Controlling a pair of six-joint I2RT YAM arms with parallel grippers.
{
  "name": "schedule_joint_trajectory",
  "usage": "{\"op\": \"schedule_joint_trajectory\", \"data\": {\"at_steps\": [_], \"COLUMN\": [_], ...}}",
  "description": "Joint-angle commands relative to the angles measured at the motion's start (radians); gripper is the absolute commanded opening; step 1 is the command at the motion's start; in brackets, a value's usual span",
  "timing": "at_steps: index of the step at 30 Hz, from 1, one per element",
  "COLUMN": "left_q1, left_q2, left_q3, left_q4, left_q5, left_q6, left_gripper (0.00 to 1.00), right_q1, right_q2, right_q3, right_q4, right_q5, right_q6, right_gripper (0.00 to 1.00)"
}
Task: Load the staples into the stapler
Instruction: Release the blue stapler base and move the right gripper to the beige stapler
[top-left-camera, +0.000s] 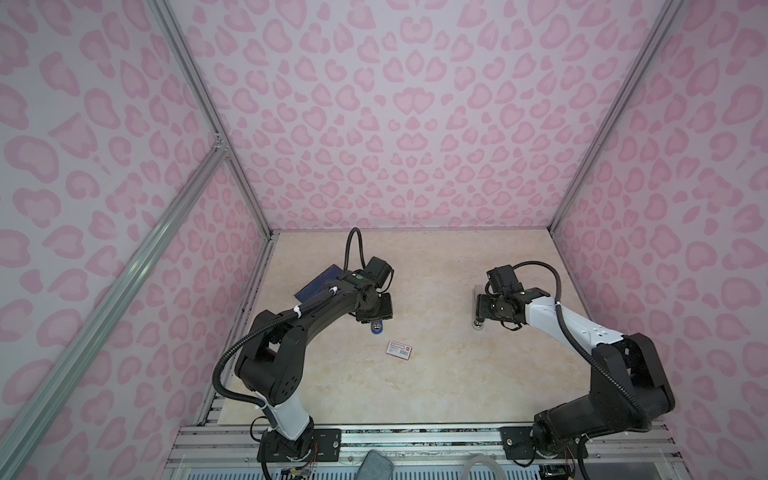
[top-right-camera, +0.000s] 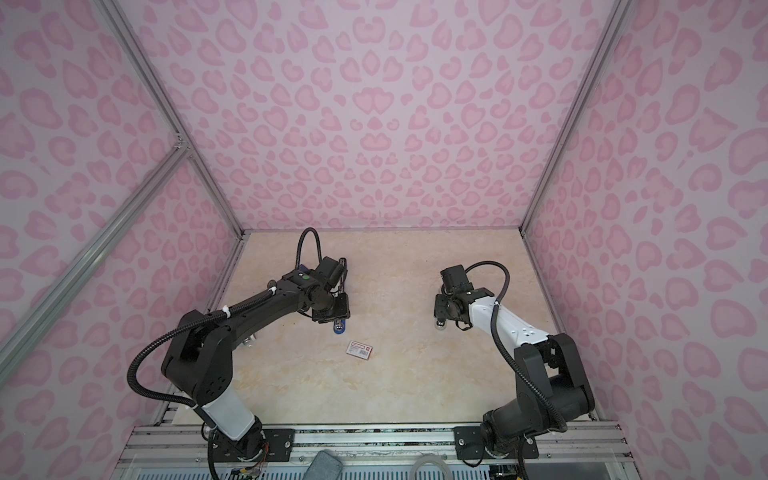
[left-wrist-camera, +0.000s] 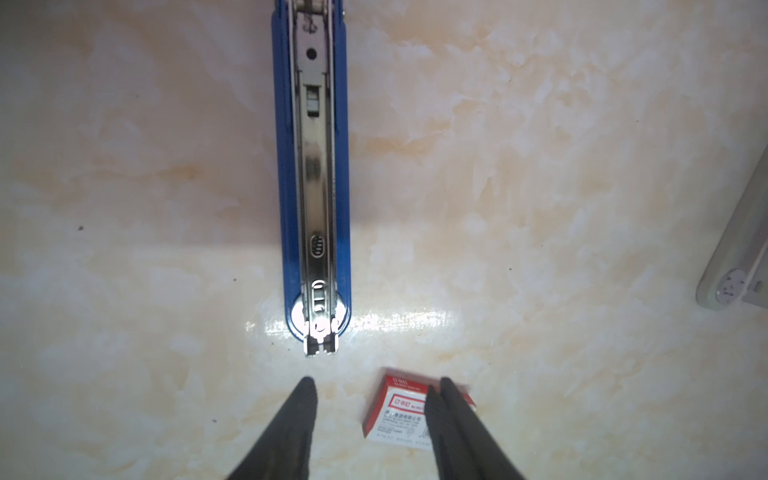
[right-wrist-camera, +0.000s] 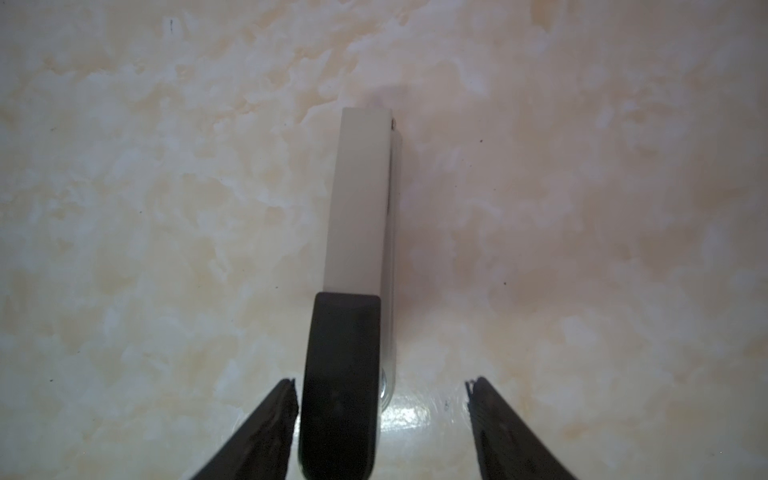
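The left arm's wrist blocked most of the blue stapler (top-left-camera: 376, 328) in both top views, leaving only its rounded nose showing. The right arm's wrist likewise covered much of a pale grey stapler (top-left-camera: 476, 293). A dark blue booklet (top-left-camera: 318, 284) lay partly under the left arm, toward the far left of the table (top-left-camera: 436, 382). The table was a cream marbled surface, glossy where the light struck it. Pink spotted walls (top-left-camera: 415, 124) closed in three sides, and aluminium rails (top-left-camera: 415, 434) ran along the front edge.

The staple box (top-left-camera: 399, 349), white with a red label and barcode, lay flat and closed on the table. It sat near the blue stapler's nose on the robot's side, not touching it.

The left wrist view showed what the top views hid: the blue stapler lay opened, its silver magazine channel (left-wrist-camera: 316, 187) exposed. The left gripper (left-wrist-camera: 376, 384) hung spread and empty. One finger (left-wrist-camera: 453, 415) crossed in front of the staple box, probably above it rather than touching. In the right wrist view the right gripper (right-wrist-camera: 380, 384) stood spread wide astride the pale grey stapler's black end (right-wrist-camera: 338, 374), gripping nothing.
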Motion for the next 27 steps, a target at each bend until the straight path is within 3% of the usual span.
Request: {"op": "schedule_joint_trajectory", "data": {"at_steps": [1, 7, 15, 23, 27], "left_q1": [0.000, 0.000, 0.000, 0.000, 0.000], "left_q2": [-0.017, -0.026, -0.062, -0.062, -0.059], "left_q3": [-0.011, -0.019, -0.023, -0.004, 0.014], "left_q4": [0.024, 0.029, 0.002, -0.046, -0.047], "left_q5": [0.010, 0.007, -0.067, -0.104, -0.091], "left_q6": [-0.020, -0.025, -0.096, -0.163, -0.165], "left_gripper": [0.50, 0.49, 0.50, 0.46, 0.46], "right_q1": [0.004, 0.021, 0.160, 0.318, 0.360], "right_q2": [0.037, 0.096, 0.191, 0.283, 0.303], "right_q3": [0.012, 0.044, 0.136, 0.250, 0.285], "right_q4": [0.012, 0.019, 0.001, -0.003, 0.003], "right_q5": [-0.002, -0.012, -0.012, -0.033, -0.055], "right_q6": [0.002, -0.014, -0.034, -0.025, -0.009], "right_gripper": [0.64, 0.50, 0.30, 0.26, 0.30]}}
